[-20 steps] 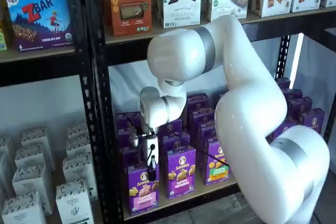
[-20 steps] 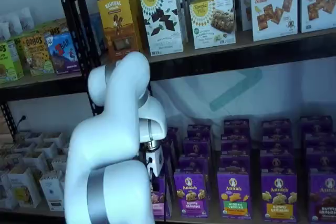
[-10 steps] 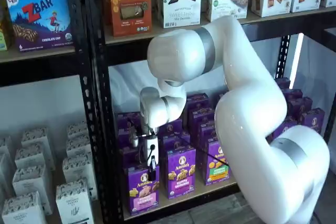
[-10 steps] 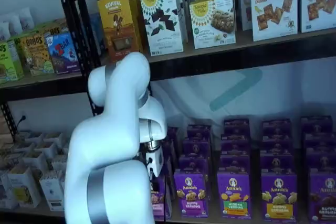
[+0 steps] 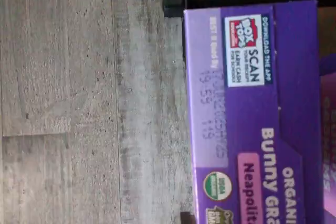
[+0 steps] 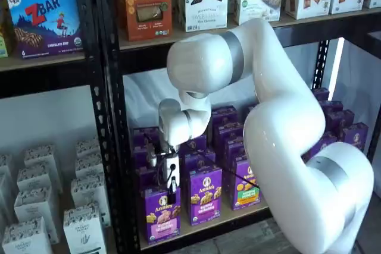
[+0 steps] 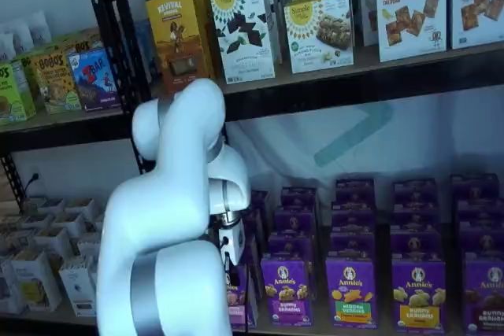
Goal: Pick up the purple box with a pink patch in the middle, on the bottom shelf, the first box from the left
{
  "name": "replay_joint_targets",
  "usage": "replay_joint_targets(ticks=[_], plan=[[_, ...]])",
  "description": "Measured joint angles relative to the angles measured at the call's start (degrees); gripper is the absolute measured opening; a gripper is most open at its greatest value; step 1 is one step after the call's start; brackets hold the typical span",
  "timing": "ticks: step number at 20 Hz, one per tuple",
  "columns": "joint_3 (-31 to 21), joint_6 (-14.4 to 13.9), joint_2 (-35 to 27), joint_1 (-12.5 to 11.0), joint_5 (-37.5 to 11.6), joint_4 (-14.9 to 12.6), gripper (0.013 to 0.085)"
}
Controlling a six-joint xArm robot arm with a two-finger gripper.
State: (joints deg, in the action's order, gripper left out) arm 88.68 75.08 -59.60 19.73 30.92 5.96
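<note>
Purple box [image 6: 162, 215] upright, pink band, bottom shelf [image 6: 238, 212] front-left

The bottom shelf [image 6: 238, 213] is a tan board in a black rack, and purple boxes stand upright on it in rows running from its front edge to the back. The purple box [image 6: 162, 213] with the pink band stands at the front, nearest the rack's black upright [image 6: 113, 147]; just beside it, farther from the upright, stands a box with a purple band [image 6: 205, 193], then one with a green band [image 6: 245, 181]. Below lies grey plank floor [image 5: 79, 103].
</note>
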Motion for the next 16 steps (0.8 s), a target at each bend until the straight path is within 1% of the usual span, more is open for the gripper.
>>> replay_joint_targets(ticks=[3,4,11,16], plan=[[0.0,0.0,0.0,-0.1,0.1,0.0,0.0410],[0.1,0.1,0.1,-0.1,0.3,0.0,0.0370],[-0.5,-0.5,0.4,-0.1,-0.6,-0.8,0.0370],[-2.5,-1.6,2.0,-0.2,-1.3,-2.0,0.0370]])
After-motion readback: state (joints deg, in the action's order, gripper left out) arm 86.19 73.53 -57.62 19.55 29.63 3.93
